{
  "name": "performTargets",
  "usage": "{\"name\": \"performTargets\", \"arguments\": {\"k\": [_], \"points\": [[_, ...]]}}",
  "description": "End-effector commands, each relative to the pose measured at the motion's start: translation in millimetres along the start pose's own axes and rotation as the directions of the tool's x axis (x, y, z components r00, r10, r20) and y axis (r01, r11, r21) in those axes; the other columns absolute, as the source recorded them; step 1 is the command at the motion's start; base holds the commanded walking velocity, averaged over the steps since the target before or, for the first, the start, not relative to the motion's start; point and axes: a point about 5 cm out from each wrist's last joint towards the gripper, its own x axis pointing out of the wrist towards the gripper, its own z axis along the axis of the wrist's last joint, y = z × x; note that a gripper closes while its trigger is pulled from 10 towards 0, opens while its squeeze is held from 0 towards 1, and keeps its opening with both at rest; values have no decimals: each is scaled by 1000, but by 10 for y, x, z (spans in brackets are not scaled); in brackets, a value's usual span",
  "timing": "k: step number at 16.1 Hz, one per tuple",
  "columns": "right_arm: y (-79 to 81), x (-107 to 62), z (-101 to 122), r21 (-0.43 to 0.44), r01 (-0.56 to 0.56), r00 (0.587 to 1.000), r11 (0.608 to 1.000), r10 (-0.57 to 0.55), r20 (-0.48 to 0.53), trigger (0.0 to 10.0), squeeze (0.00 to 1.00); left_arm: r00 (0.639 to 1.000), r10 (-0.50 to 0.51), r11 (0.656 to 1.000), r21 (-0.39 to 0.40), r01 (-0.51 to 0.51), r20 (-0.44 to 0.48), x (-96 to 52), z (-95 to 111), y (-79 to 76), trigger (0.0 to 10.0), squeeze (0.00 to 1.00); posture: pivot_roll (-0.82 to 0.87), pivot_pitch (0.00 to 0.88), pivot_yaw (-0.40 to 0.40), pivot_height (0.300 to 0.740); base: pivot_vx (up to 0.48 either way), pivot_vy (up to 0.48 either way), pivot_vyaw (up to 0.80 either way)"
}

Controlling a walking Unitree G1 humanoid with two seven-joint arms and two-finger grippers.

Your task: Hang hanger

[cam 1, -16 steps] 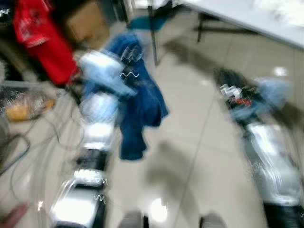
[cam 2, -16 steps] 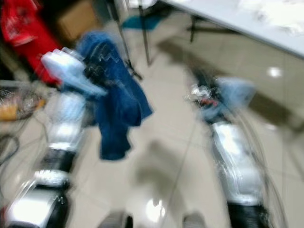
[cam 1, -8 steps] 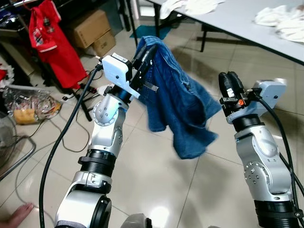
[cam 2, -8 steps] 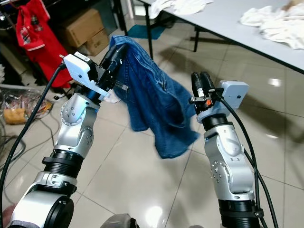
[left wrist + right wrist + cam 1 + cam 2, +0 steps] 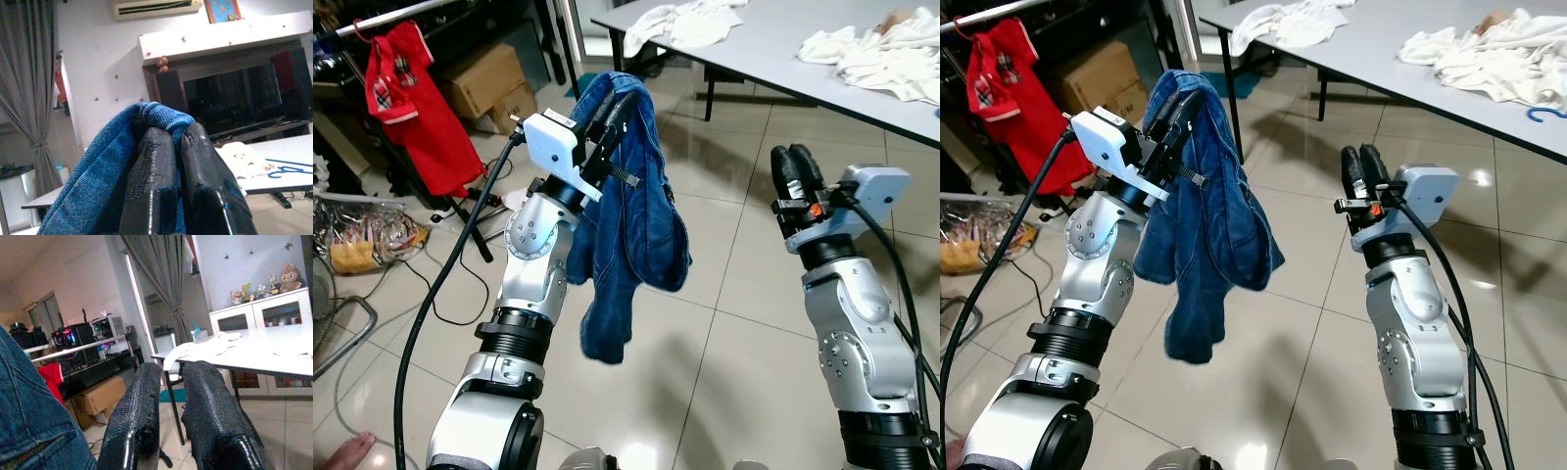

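Observation:
A blue denim garment (image 5: 626, 245) hangs draped over my left gripper (image 5: 625, 103), which is raised at chest height and shut on the cloth's top fold. A small metal clip (image 5: 623, 176) shows against the denim just below the fingers. In the left wrist view the denim (image 5: 93, 191) wraps over both black fingers (image 5: 151, 186). My right gripper (image 5: 793, 157) is raised to the right of the garment, apart from it, shut and holding nothing. A metal clothes rail (image 5: 396, 14) with a red shirt (image 5: 416, 117) stands at the far left.
A grey table (image 5: 783, 73) with piles of white cloth (image 5: 881, 49) runs along the back right, a blue hanger (image 5: 1544, 113) on it. Cardboard boxes (image 5: 489, 78) sit behind the rail. Cables (image 5: 440, 294) and a bag (image 5: 362, 245) lie on the tiled floor at left. A person's foot (image 5: 347, 452) is at the bottom left.
The view was blurred and has steadied after shifting. The denim garment swung out to the right half a second ago and now hangs straight down under my left gripper.

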Motion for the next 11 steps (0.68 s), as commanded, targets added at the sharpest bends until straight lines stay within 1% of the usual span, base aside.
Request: {"name": "performTargets", "arguments": {"k": [1,3,6,8,9,11], "points": [[40,49,8,12,-16,1000,1000,16,4,10000,0,999,12,1000,11,-13,34,38,81,41,0,0,-177,0,151,740,0,0,0],[34,45,-47,16,-19,999,1000,20,-31,10000,0,1000,1,1000,10,-1,22,20,71,49,0,0,-176,0,147,740,0,0,0],[23,47,-69,6,-27,999,1000,27,-39,10000,0,1000,-5,1000,14,5,5,7,64,97,0,0,-173,0,144,740,0,0,0],[23,49,-79,3,-34,998,999,34,-44,10000,0,1000,-10,1000,12,10,-2,-3,53,95,0,0,-173,0,143,740,0,0,0],[25,47,-90,0,-39,998,999,39,-51,10000,0,1000,-14,1000,3,14,-11,-16,36,80,0,0,-173,0,143,740,0,0,0],[27,21,-145,-30,-63,995,998,60,-80,10000,0,999,-11,998,-55,8,-51,-78,-45,55,0,0,-172,0,141,740,0,0,0]]}}
